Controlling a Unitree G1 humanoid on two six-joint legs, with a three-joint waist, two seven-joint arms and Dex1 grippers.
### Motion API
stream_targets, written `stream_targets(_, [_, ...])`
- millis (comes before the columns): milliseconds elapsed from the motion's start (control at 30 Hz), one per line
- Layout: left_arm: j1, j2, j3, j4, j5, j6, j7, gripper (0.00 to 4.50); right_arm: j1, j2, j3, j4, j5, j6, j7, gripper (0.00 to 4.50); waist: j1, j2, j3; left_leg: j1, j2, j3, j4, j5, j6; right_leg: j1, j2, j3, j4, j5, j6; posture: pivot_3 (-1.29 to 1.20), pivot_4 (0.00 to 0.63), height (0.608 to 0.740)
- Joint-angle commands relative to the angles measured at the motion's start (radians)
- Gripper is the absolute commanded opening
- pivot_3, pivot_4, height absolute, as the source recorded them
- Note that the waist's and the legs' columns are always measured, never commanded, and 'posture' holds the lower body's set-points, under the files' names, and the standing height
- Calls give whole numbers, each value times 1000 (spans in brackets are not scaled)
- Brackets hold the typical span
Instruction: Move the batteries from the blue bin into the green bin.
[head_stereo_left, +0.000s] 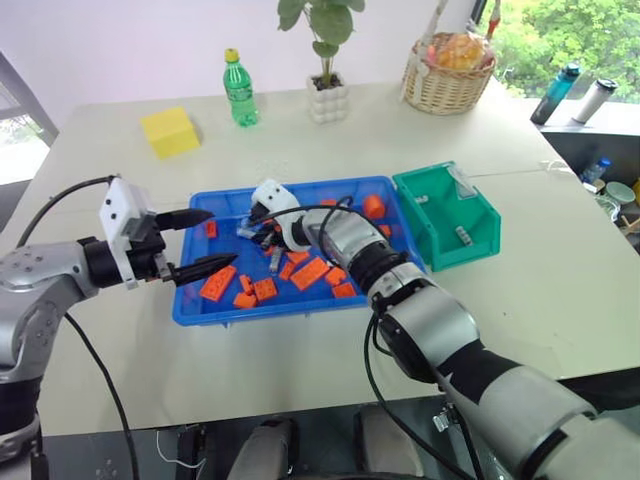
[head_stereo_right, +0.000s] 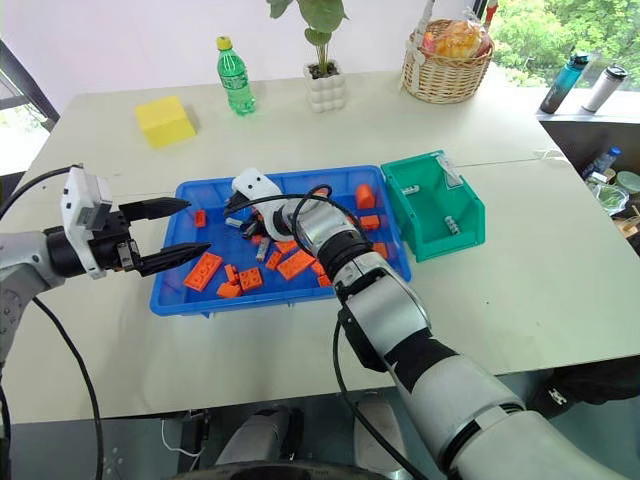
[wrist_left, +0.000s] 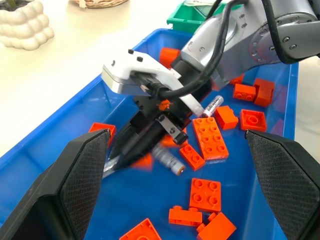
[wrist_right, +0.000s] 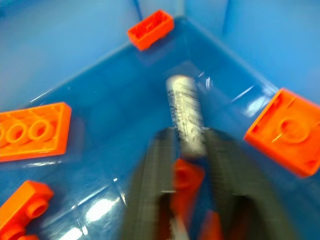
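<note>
Our right gripper (wrist_right: 187, 142) has its jaws clamped on a battery (wrist_right: 186, 114) in the blue bin (head_stereo_left: 200, 305), ready for lifting; our left gripper (head_stereo_left: 203, 243) hovers, jaws wide and empty.

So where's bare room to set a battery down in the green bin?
The green bin has bare floor between its two batteries, one near the far wall, one toward the front. The blue bin is crowded with orange bricks mid-tray; its left end is barer.

My arms are silver-grey metal with black joints, and loose black cables loop along them. Each wrist carries a white block. My left hand (head_stereo_left: 192, 243) and right hand (wrist_left: 117, 157) each end in two tapered black fingers with cross-hatched pads.
</note>
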Motion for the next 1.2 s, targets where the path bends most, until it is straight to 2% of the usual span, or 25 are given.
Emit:
stream_targets(33, [-15, 0, 13, -6, -1, -20, -4, 4500, -17, -1, -14, -8, 1, -8, 1, 9, 0, 0, 0, 0, 0, 0, 0, 0, 0, 0, 0, 0, 0, 0, 0, 0, 150, 737])
stream_targets(300, [-22, -5, 0, 19, 5, -28, -18, 4500, 27, -42, -47, -204, 52, 102, 46, 9, -1, 0, 0, 0, 0, 0, 1, 0, 0, 0, -1, 0, 1, 0, 0, 0, 150, 737])
stream_targets(433, [-42, -6, -8, 39, 11, -30, -24, 4500, 36, -23, -41, -221, 51, 112, 31, 9, -1, 0, 0, 0, 0, 0, 0, 0, 0, 0, -1, 0, 1, 0, 0, 0, 150, 737])
stream_targets(533, [-46, 1, -1, 46, 12, -29, -33, 4500, 21, 2, -45, -196, 45, 94, -1, 653, -2, 0, 0, 0, 0, 0, 0, 0, 0, -1, -1, 0, 1, 0, 0, 0, 150, 737])
stream_targets(600, [-40, 9, 7, 47, 15, -31, -39, 4500, 20, 16, -44, -188, 46, 92, -7, 1596, -2, 0, 0, 0, 0, 0, 0, 0, 0, -1, -1, 0, 1, 0, 0, 0, 150, 737])
stream_targets(1200, [141, 49, 162, -32, 9, -12, -25, 4500, 70, 103, 21, -113, 5, 18, 4, 1596, 0, 0, 0, 0, 0, -1, -1, 0, 0, -2, -1, 0, 1, 0, 0, 0, 150, 737])
